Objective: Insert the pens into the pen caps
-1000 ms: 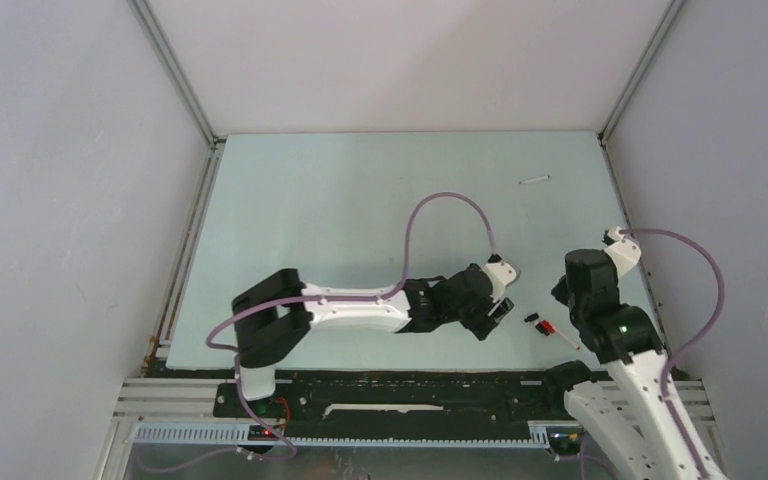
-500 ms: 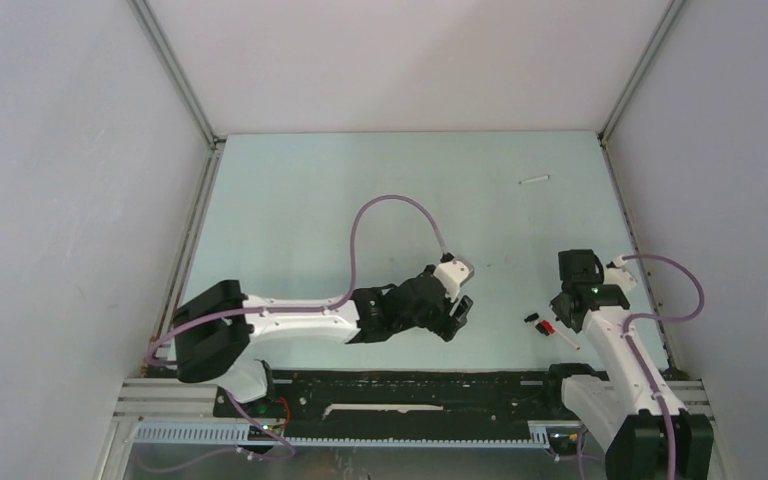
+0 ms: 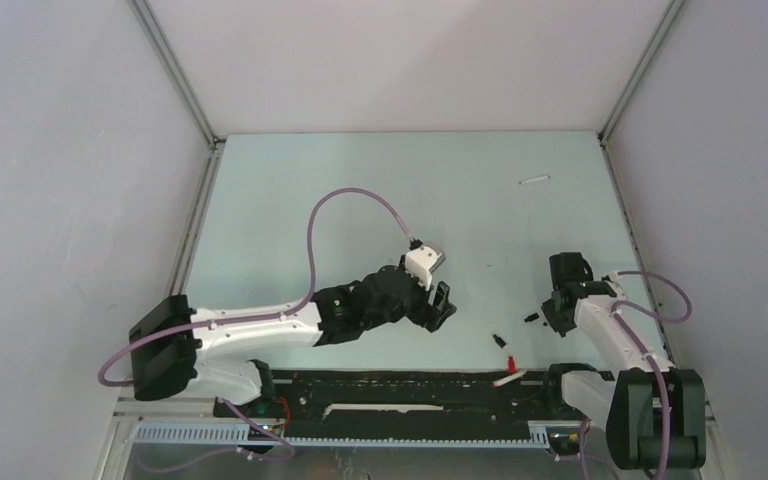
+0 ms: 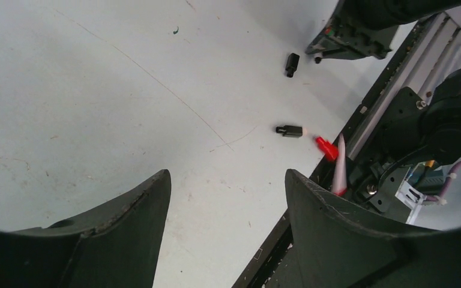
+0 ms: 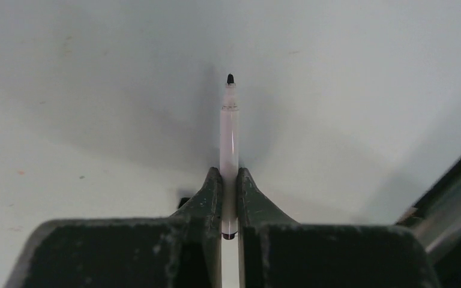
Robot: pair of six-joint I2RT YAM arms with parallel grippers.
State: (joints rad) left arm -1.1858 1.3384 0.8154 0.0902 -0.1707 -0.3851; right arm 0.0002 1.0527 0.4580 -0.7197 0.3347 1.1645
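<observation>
My right gripper is shut on a thin white pen with a small black tip, pointing down at the table; in the top view it sits low at the right. A black pen cap lies just left of it, also in the left wrist view. A second black cap lies nearer the front. A red piece and a white pen lie at the front rail. My left gripper is open and empty, left of these.
Another white pen lies far back right on the pale table. A black rail runs along the front edge. Grey walls close in the left, back and right sides.
My left arm has drawn back to the left. My right arm has dropped low to the table. The red piece and white pen have shifted to the front rail, and a black cap lies apart.
</observation>
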